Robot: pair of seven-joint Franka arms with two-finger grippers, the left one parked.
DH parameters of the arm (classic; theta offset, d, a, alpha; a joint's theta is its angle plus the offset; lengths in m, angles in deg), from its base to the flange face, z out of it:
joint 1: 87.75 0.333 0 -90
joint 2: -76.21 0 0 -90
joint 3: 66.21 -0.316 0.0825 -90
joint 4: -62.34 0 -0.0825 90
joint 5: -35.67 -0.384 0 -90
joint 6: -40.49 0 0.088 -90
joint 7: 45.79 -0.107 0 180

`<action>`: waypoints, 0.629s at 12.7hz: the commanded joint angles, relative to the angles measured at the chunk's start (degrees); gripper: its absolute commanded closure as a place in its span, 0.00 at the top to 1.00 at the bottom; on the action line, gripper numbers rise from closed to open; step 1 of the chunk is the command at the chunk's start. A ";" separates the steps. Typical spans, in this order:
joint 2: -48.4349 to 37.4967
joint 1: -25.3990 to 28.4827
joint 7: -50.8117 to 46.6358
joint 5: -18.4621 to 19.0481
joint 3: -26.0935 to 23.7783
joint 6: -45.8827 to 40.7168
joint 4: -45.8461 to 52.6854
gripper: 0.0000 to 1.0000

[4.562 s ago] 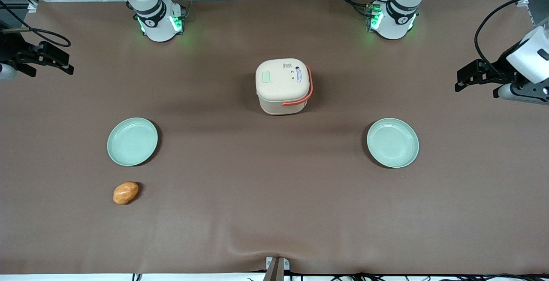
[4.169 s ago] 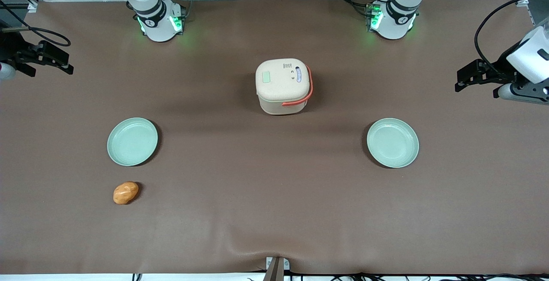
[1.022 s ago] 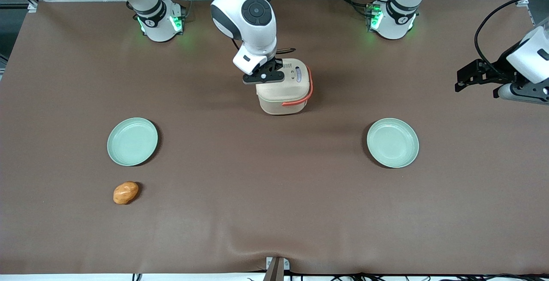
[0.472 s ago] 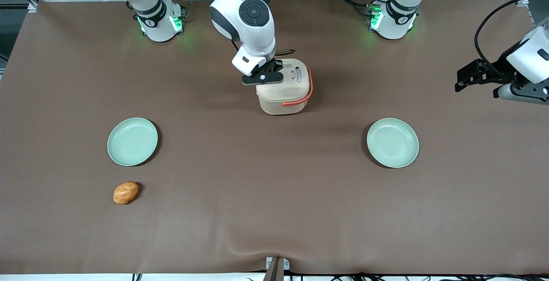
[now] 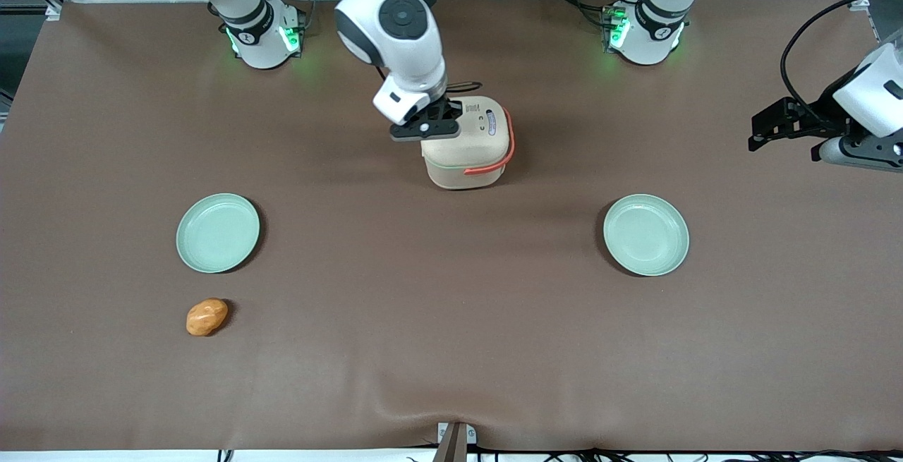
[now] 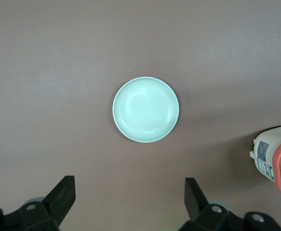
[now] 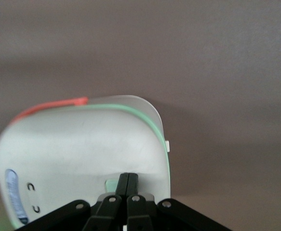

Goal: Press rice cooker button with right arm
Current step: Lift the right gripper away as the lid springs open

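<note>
Front view: I am pressing my gripper (image 5: 432,125), fingers together, onto the rice cooker (image 5: 466,142) upper centre; light, rigid shell, so the lid button should take a gentle push.

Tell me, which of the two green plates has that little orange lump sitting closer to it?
The green plate toward the working arm's end, the orange lump just nearer the camera. The other plate has none. The gripper, shut, rests on the rice cooker.

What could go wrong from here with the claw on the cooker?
The shut claw sits on the pale green button near the edge of the rice cooker lid; it could slide off. A green seam shows under the lid, so it may pop up against the claw. Pushing off-centre could shove the cooker.
</note>
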 commanded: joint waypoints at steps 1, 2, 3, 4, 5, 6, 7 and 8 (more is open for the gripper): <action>-5.01 -5.86 3.24 -5.74 -0.87 -9.65 5.73 0.08; -5.89 -7.62 4.64 -5.75 -0.79 -13.52 8.37 0.30; -6.85 -9.90 6.49 -5.75 -0.78 -16.70 10.22 0.47; -7.91 -12.09 8.85 -5.66 -0.70 -19.77 11.81 0.68; -9.14 -14.73 11.66 -5.40 -0.61 -22.59 12.96 0.85; -10.54 -17.36 14.13 -5.14 -0.43 -24.96 13.40 1.00; -12.21 -20.35 16.59 -4.96 -0.26 -26.99 13.49 1.00; -13.79 -22.99 19.14 -4.96 0.53 -28.75 13.49 1.00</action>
